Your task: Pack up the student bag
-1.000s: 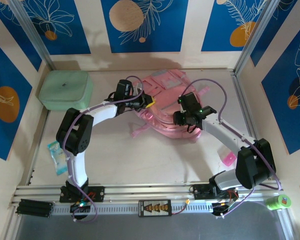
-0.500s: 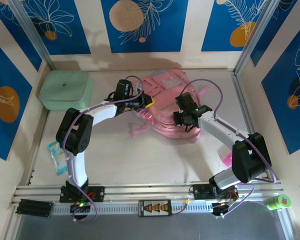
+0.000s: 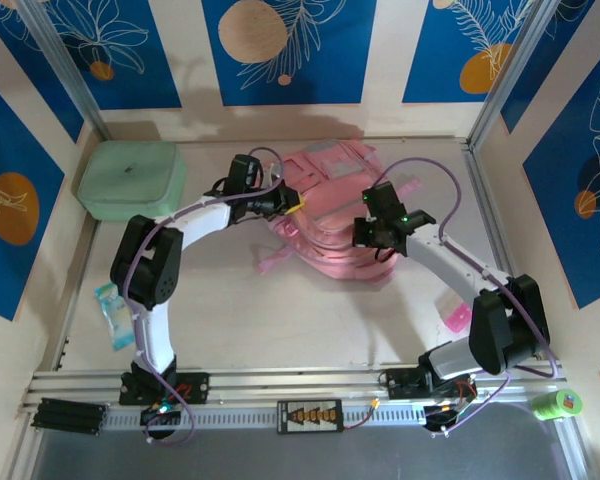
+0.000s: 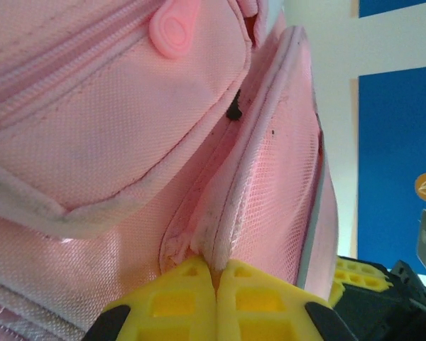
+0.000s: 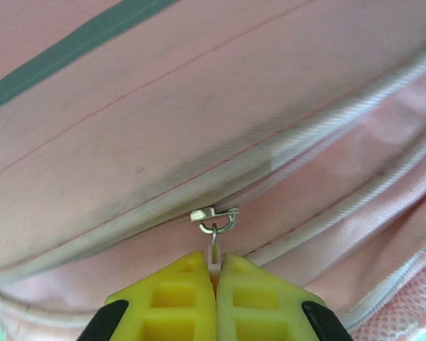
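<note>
We judge the packing barely begun. The student bag (image 3: 325, 215) lies flat at the back middle of the table (image 3: 280, 310), its main zip looking closed and nothing visible inside. The mint green case (image 3: 130, 178) sits well apart, back left. Our left gripper (image 4: 214, 266) is clenched on a fold of the bag's edge, and our right gripper (image 5: 214, 261) pinches the zip pull (image 5: 214, 226), so opening seems the step in hand. A small teal packet (image 3: 112, 312) waits unpacked.
</note>
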You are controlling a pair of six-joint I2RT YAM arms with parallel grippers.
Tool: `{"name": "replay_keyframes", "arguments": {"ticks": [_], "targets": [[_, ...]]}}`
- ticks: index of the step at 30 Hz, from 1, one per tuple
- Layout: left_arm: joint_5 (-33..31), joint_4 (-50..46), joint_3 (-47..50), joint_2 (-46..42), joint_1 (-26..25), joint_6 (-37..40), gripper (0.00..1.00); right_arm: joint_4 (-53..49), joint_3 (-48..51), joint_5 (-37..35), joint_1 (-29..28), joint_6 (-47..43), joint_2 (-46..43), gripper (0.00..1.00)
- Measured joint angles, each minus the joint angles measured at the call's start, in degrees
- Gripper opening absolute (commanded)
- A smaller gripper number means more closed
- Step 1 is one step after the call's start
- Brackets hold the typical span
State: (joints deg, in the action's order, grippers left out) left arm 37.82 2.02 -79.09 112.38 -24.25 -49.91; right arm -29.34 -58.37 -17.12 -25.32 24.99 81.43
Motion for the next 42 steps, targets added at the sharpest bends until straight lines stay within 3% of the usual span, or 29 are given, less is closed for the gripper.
{"name": "replay_keyframes", "arguments": {"ticks": [3, 6, 9, 16, 24, 34, 42], "targets": [[-1.7, -5.7, -4.7, 0.9, 1.0, 4.8, 0.12, 0.9, 0.0, 2.3, -4.0, 0.5, 0.0, 0.00], [-5.7, -8.6, -7.7, 1.7, 2.0, 9.3, 0.35, 3.0, 0.1, 4.7, -6.7, 1.9, 0.0, 0.00], [-10.1, -8.3, -7.0, 1.0, 3.5, 11.5, 0.49, 4.9, 0.1, 7.2, -8.7, 4.0, 0.5, 0.00], [-15.0, -6.8, 4.7, -8.4, 8.7, 11.4, 0.62, 8.5, -4.3, 11.4, -10.6, 7.7, 9.0, 0.00], [-13.5, -7.6, 11.9, -17.9, 9.1, 11.3, 0.63, 11.9, -12.6, 14.8, -12.2, 9.7, 17.3, 0.00], [-7.1, -3.9, 12.2, -14.4, 8.5, 5.3, 0.42, 13.7, -14.3, 16.6, -13.2, 10.9, 19.5, 0.00], [-6.7, 0.2, 13.4, -11.7, 7.4, 0.7, 0.35, 13.7, -14.3, 16.8, -13.2, 11.1, 19.5, 0.00]]}}
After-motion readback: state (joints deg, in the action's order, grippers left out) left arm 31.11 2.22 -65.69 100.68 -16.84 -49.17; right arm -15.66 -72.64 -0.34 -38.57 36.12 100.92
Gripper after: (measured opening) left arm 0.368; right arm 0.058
